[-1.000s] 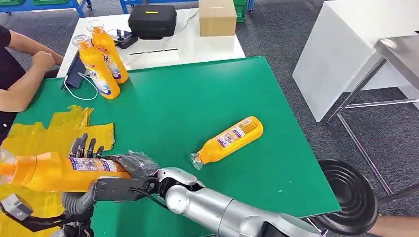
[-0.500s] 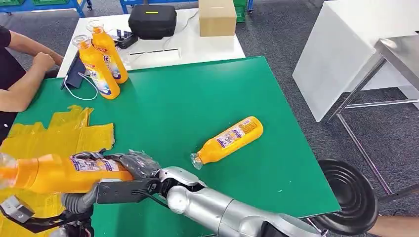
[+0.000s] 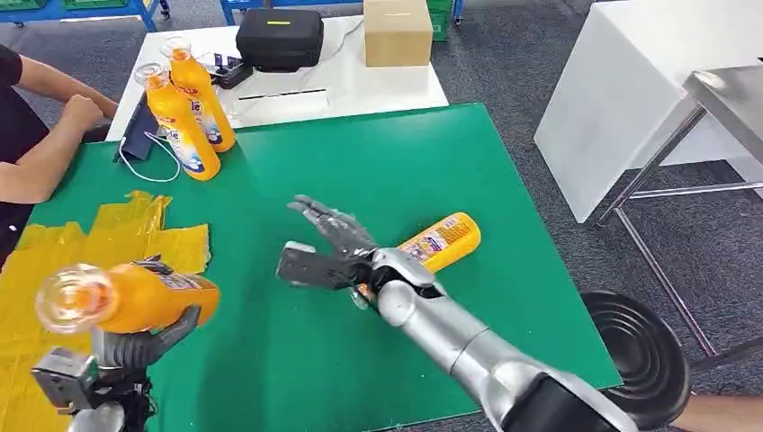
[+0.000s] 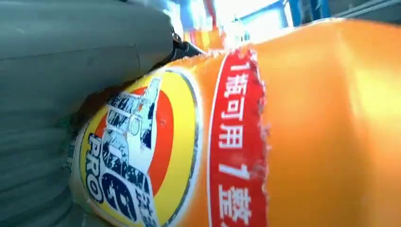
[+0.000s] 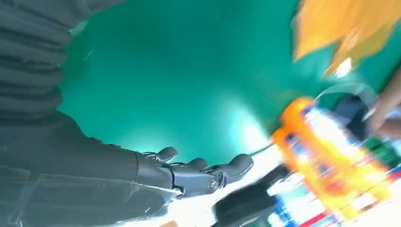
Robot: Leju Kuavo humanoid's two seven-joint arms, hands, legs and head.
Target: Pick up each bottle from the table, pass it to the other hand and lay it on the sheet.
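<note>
bottle (image 3: 135, 299) gripped in left hand (image 3: 135, 346)

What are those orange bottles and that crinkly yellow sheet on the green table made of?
The orange bottles look like glossy plastic: smooth, with bright highlights, printed labels and clear see-through caps. The one in the left hand shows the same sheen up close. The yellow sheet seems thin plastic film or foil, judging by its creases and ragged edges; which one is hard to say.
</note>
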